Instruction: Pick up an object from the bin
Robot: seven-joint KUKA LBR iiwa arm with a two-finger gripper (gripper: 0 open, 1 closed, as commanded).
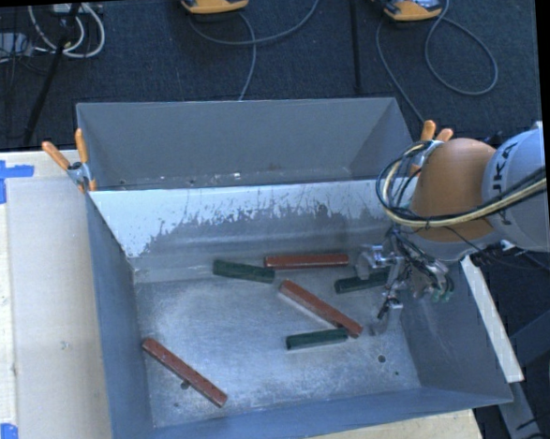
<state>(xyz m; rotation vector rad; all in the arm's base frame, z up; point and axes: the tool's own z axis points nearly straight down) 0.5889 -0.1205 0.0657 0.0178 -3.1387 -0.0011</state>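
Camera view: the arm's gripper [389,295] hangs low at the right side of the grey metal bin [241,141], just beside a short dark green flat bar [356,282] and near the end of a red-brown flat bar [319,307]. Whether its grip is open or closed cannot be told. Every bar appears to lie on the bin floor, so the pick looks not yet made.

Inside the grey bin [241,141], whose floor is dusted with pale speckles, reddish-brown bars [183,371] and dark green bars [243,271] are seen.
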